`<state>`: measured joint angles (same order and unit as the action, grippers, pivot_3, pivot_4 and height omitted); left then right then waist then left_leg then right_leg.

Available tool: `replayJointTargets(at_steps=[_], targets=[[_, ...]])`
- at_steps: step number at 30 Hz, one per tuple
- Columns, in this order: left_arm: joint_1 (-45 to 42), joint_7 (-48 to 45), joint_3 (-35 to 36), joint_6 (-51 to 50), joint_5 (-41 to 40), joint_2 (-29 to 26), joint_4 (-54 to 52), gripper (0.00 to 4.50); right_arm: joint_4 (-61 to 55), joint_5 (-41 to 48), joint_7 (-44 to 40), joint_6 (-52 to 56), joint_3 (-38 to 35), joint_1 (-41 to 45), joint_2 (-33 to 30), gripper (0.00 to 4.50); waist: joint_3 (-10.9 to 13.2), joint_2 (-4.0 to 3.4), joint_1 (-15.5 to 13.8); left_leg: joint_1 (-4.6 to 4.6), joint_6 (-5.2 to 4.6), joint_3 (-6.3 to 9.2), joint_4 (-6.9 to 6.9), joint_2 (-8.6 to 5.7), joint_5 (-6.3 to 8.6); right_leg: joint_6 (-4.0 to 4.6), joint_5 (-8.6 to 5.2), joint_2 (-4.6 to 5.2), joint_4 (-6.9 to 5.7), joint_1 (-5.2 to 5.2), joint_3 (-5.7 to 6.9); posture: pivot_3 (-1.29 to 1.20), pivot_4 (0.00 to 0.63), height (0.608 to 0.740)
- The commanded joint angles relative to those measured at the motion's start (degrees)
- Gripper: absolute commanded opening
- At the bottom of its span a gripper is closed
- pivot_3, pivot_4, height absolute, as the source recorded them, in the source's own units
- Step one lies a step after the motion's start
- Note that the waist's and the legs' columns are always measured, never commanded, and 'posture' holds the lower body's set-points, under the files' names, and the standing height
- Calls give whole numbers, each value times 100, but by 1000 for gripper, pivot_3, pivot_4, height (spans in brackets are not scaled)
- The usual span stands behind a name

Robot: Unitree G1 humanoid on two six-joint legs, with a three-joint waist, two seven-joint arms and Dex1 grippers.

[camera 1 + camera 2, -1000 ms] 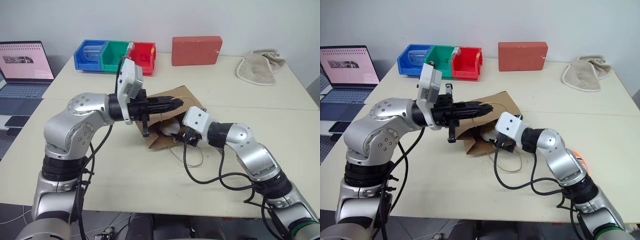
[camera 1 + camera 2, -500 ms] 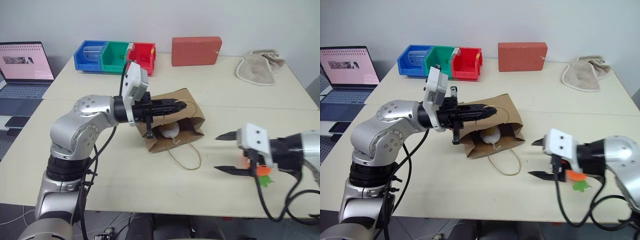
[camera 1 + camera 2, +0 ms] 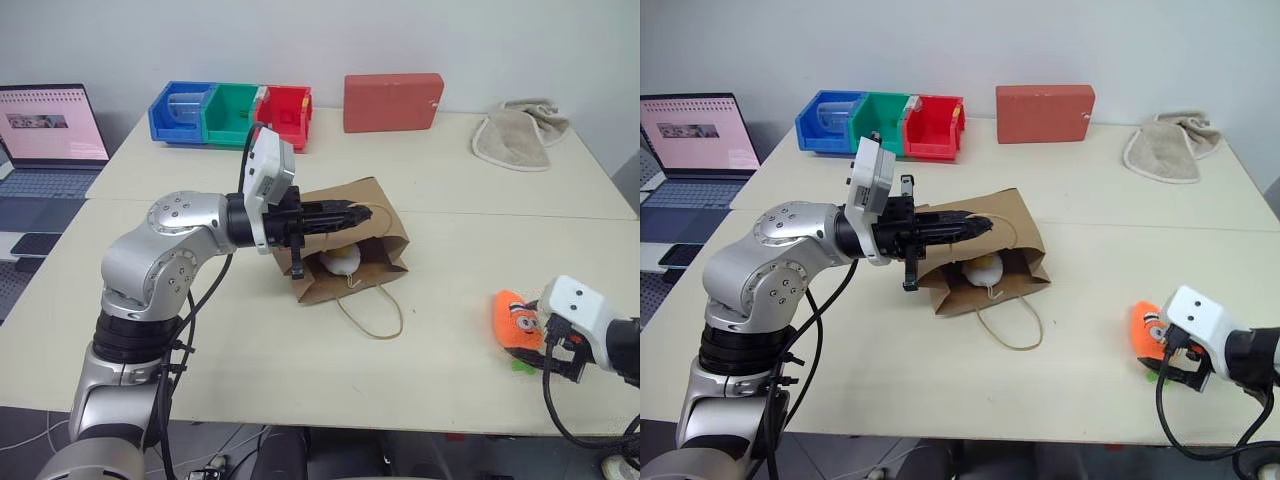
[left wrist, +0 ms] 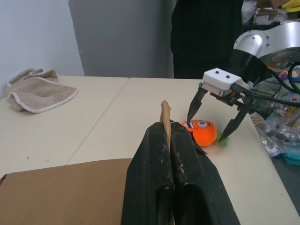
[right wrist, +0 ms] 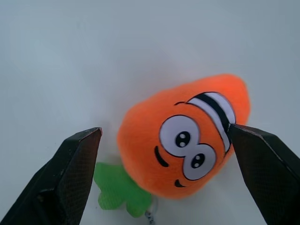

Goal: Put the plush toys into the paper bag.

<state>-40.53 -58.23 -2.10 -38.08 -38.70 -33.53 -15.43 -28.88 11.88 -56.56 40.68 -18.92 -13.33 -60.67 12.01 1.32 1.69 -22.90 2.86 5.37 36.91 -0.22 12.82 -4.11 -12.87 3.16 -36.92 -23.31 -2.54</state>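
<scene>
Paper bag [image 3: 372, 205] with egg toy [image 3: 341, 261] inside

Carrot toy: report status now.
Left gripper shut on bag handle. Right gripper open over carrot. White toy bagged. Nothing blocking.

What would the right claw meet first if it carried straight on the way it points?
Most likely the orange carrot toy: the right claw is open, its fingers either side of it, though depth is unclear.
</scene>
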Motion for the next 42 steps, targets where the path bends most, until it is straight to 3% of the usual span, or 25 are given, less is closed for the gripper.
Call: replayJointTargets(at_steps=[1, 5, 15, 29, 32, 37, 42], targets=[[-28, -52, 30, 133, 29, -27, -101, 0, 160, -119, 176, -80, -111, -33, 8, 4482, 0, 0, 3, 1, 0, -1, 0, 0, 0, 0, 0, 0, 0, 0, -1, 0, 150, 740], [-15, -73, 22, 154, 69, -40, -103, 0, 269, -126, 189, -66, 16, -102, -7, 3580, 0, 0, -1, 1, 0, 2, 0, 1, 0, 0, 0, 0, -2, 0, 1, 0, 150, 740], [1, -75, 57, 159, 93, -40, -87, 0, 441, -242, 258, -549, 325, 254, 12, 72, 0, 0, 8, 2, 0, 0, 2, 1, 0, 0, 0, 0, -1, 1, 0, 0, 150, 740], [-136, 70, 199, 116, -6, 3, 7, 0, -1037, 1643, -98, 781, 761, 1743, 117, 16, 0, 0, 2, 1, 0, 9, 0, 2, 0, -18, 10, -2, -2, 1, 7, 0, 150, 740], [-159, 104, 233, 39, -159, 76, -49, 0, -1066, 2072, 478, 1289, 1471, 2571, 953, 16, 0, 12, 18, 0, 0, 10, 2, 2, 0, -17, 10, -2, 0, 2, 8, 0, 150, 740], [-101, 124, 276, -64, -276, 30, -200, 0, -805, 1703, 1201, 1514, 2585, 3302, 1857, 16, 0, 10, 12, 0, 0, 14, -3, 1, 0, -16, 10, -2, -5, -3, 9, 0, 150, 740], [-34, 136, 333, -190, -412, -13, -326, 0, -209, 1164, 2054, 1384, 3203, 3814, 2765, 16, 0, 10, 5, -2, 0, 18, -5, 1, 0, -15, 10, -2, -3, -3, 11, 0, 150, 740]])
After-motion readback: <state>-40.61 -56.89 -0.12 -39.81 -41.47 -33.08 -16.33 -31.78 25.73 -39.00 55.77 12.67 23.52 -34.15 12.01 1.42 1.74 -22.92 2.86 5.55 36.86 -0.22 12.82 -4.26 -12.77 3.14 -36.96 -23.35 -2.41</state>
